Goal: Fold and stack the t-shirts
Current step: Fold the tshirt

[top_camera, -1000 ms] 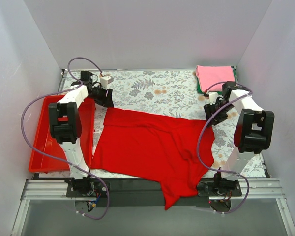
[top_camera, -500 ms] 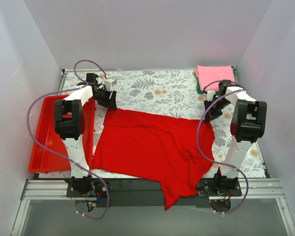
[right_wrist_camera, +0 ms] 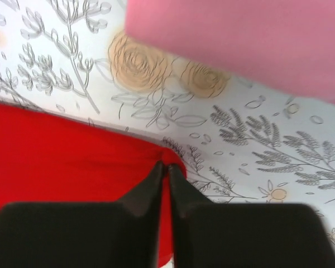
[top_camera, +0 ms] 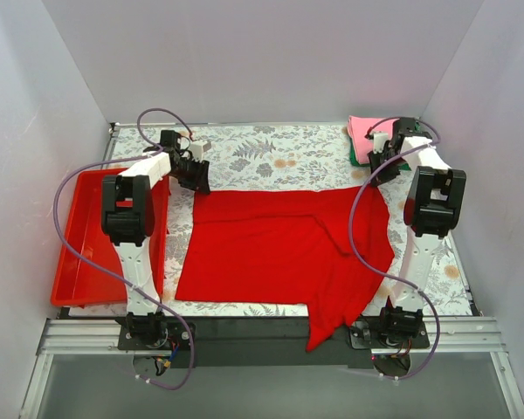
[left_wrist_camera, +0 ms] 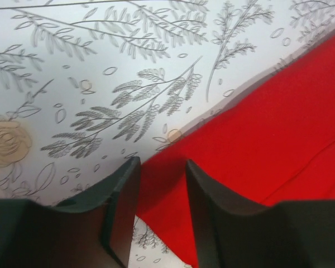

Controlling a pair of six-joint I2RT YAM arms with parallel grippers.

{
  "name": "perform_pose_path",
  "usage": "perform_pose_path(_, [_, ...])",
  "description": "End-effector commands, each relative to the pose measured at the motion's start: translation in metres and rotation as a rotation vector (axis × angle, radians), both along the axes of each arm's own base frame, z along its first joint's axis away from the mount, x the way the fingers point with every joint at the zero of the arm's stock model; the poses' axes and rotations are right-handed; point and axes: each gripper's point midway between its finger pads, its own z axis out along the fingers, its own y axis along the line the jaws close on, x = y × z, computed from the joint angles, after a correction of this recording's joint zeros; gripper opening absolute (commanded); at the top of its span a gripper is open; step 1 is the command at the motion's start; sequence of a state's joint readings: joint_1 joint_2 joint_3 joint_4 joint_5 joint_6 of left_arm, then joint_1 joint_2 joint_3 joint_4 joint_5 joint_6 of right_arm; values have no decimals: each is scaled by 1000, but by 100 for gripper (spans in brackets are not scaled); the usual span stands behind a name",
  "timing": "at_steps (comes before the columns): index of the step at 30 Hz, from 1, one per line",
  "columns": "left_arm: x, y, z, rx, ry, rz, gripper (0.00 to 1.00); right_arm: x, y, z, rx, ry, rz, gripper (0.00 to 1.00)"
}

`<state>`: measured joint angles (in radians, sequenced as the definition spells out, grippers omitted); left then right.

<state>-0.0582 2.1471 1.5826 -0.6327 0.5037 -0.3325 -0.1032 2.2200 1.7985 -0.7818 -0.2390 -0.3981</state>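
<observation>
The bright red t-shirt (top_camera: 279,249) lies spread over the middle of the table, and one part hangs over the front edge. My right gripper (top_camera: 375,177) (right_wrist_camera: 167,166) is shut on its back right corner (right_wrist_camera: 61,156), with the cloth edge pinched between the tips. My left gripper (top_camera: 195,177) (left_wrist_camera: 162,173) stands at the back left corner. Its jaws are apart and straddle the red cloth (left_wrist_camera: 268,128), which lies flat between them. A folded pink t-shirt (top_camera: 371,131) (right_wrist_camera: 240,39) rests at the back right on a dark green one (top_camera: 353,158).
A rigid red tray (top_camera: 79,253) sits along the table's left side, beside the left arm. White walls close in the left, back and right. The flowered tablecloth (top_camera: 271,157) shows bare between the grippers at the back.
The right gripper shut on the shirt's corner and drew it toward the back right. The shirt shifted right and its back edge straightened. The left jaws narrowed.
</observation>
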Motion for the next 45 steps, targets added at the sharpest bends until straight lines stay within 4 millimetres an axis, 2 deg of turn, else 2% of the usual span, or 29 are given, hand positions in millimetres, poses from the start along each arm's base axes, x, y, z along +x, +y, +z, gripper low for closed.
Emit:
perform_pose_path(1, [16, -3, 27, -33, -58, 28, 38, 26, -12, 28, -33, -110, -3, 23])
perform_pose_path(2, [13, -5, 33, -46, -60, 20, 40, 20, -11, 44, -23, -126, 0, 34])
perform_pose_path(4, [7, -8, 52, -65, -77, 7, 43, 1, -3, 50, 11, -104, 16, 39])
perform_pose_path(5, [2, -8, 56, -66, -67, 9, 43, -8, -1, 68, 15, -129, 20, 43])
perform_pose_path(6, [-2, -7, 68, -66, -89, 7, 44, -18, 3, 74, 30, -124, 30, 45])
perform_pose_path(7, [-7, -8, 73, -70, -90, 7, 45, -26, 5, 79, 37, -121, 31, 46])
perform_pose_path(8, [-16, -7, 78, -69, -93, 9, 45, -46, 10, 83, 52, -95, 33, 47])
perform_pose_path(9, [-23, -7, 78, -70, -85, 10, 45, -57, 17, 86, 85, -75, 42, 46])
perform_pose_path(13, [-45, -7, 81, -79, -47, 36, 45, -113, 35, 72, 167, 76, 59, 31])
perform_pose_path(14, [-50, -7, 82, -85, -36, 36, 45, -133, 39, 61, 177, 135, 59, 30])
perform_pose_path(15, [-55, -9, 84, -95, -31, 35, 45, -143, 42, 57, 185, 163, 69, 30])
perform_pose_path(16, [-60, -9, 83, -99, -20, 42, 46, -166, 44, 46, 185, 239, 84, 30])
perform_pose_path(17, [-61, -9, 83, -100, -17, 43, 46, -169, 45, 47, 183, 244, 101, 30])
perform_pose_path(18, [-65, -10, 83, -104, -11, 44, 46, -184, 45, 38, 170, 292, 111, 31])
perform_pose_path(21, [-73, -9, 82, -105, -2, 48, 49, -206, 42, 28, 128, 325, 161, 36])
perform_pose_path(28, [-84, -9, 74, -105, 22, 52, 51, -221, 53, 22, 62, 339, 254, 44])
perform_pose_path(33, [-79, -3, 69, -66, 9, 56, 52, -226, 50, 11, -14, 352, 267, 45])
perform_pose_path(39, [-78, 3, 56, -26, 37, 72, 52, -232, 49, 7, -26, 373, 271, 44])
perform_pose_path(42, [-82, 7, 46, -4, 75, 91, 52, -234, 51, 4, -14, 383, 275, 38])
perform_pose_path(43, [-83, 8, 44, 1, 84, 97, 51, -234, 52, 3, -9, 386, 275, 29])
perform_pose_path(45, [-84, 10, 42, 13, 92, 101, 50, -234, 54, 4, -1, 384, 277, 19])
